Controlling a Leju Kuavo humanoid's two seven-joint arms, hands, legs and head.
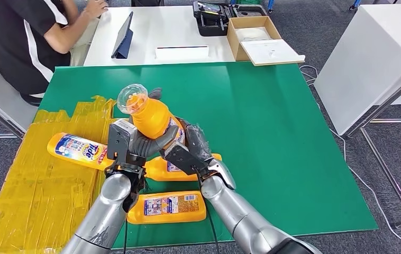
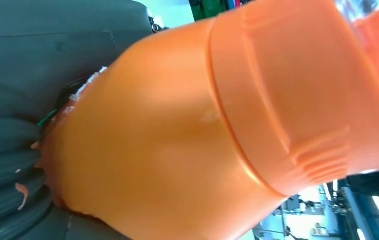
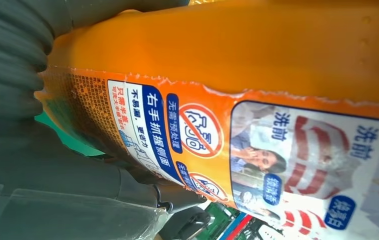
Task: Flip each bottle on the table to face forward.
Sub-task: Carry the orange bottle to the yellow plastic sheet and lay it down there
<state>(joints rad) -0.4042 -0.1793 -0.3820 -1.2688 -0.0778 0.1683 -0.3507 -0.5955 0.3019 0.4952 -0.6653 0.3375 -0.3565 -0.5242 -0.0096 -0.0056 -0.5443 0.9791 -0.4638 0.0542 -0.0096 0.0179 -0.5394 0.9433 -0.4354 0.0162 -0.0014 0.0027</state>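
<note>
Silver tubular arms — left hand [image 1: 127, 145] grey-black, right hand [image 1: 190, 151] dark, clear film; black cable.

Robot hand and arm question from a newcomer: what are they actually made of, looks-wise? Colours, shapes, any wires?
Both arms are smooth silver tubes, rounded like metal sleeves. The left robot hand has a boxy grey back and dark fingers, with thin black cables hanging at its wrist. The right robot hand is grey and black, with a clear plastic film over part of it. Up close, each has a grey ribbed cover.

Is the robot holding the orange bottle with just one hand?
No, the head view shows both the left hand and the right hand gripping the raised orange bottle.
</note>
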